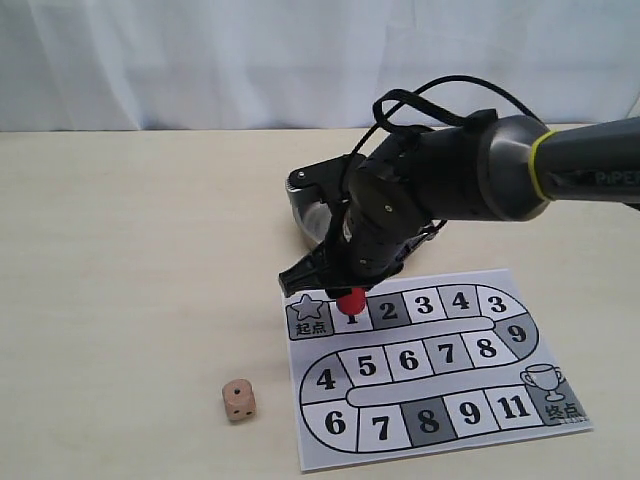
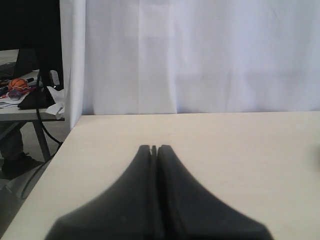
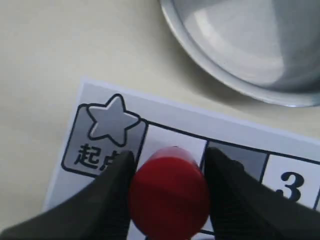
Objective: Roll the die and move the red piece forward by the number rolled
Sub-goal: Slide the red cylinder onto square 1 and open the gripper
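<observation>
The small red cylinder piece [image 1: 350, 301] [image 3: 169, 197], smooth and plain, stood upright over the white square marked 1, between the grey star square and the grey 2. The right gripper [image 1: 343, 290] [image 3: 169, 165] pinched it, a black finger pressed to each side. Off the sheet, well apart on the pale matte tabletop [image 1: 130, 280], sat the light wooden die [image 1: 238, 399], dark dots showing. The printed paper game board [image 1: 310, 440] [image 3: 100, 92] lay flat, and a shiny round metal bowl [image 1: 312, 215] [image 3: 240, 45] rested just beyond it, half hidden behind the arm. The left gripper [image 2: 154, 148] was pressed together, holding nothing.
</observation>
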You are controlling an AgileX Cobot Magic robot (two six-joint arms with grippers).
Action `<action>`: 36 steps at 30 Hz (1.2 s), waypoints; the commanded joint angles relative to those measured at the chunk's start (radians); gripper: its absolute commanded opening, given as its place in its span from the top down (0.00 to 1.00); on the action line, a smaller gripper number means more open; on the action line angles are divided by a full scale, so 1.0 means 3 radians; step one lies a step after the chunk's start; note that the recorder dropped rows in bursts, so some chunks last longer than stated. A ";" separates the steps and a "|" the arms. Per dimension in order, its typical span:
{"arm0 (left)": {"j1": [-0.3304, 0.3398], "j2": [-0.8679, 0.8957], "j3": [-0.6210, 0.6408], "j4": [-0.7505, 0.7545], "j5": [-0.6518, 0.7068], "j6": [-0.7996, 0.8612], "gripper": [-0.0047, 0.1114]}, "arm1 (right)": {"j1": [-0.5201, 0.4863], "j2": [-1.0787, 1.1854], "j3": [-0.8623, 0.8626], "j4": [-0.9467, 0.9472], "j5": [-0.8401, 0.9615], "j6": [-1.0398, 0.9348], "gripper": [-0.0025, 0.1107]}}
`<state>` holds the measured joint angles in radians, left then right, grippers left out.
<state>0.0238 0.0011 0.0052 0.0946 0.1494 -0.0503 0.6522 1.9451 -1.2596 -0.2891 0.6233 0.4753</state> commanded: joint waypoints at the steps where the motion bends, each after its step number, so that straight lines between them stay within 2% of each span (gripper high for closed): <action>1: 0.0000 -0.0004 -0.0017 -0.0005 -0.0025 -0.0009 0.96 | -0.0127 -0.0011 -0.0003 -0.0047 0.0001 0.0122 0.94; 12: 0.0000 -0.0004 -0.0017 -0.0005 -0.0018 -0.0009 0.96 | -0.0121 0.0338 -0.0003 0.0106 -0.0163 0.0209 0.93; 23: 0.0000 -0.0004 -0.0017 -0.0005 -0.0018 -0.0009 0.96 | -0.0121 0.0313 -0.0018 0.0152 -0.0170 0.0209 0.58; 26: 0.0000 -0.0004 -0.0017 -0.0005 -0.0018 -0.0009 0.96 | -0.0121 0.0297 -0.0024 0.0152 -0.0177 0.0209 0.51; 31: 0.0000 -0.0004 -0.0017 -0.0005 -0.0028 -0.0009 0.96 | -0.0121 0.0215 -0.0024 0.0152 -0.0177 0.0203 0.41; 36: 0.0000 -0.0004 -0.0017 -0.0005 -0.0028 -0.0009 0.96 | -0.0121 0.0069 -0.0024 0.0152 -0.0142 0.0196 0.41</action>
<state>0.0238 0.0011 0.0052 0.0946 0.1494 -0.0503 0.6195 1.9985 -1.2651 -0.2404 0.5758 0.5356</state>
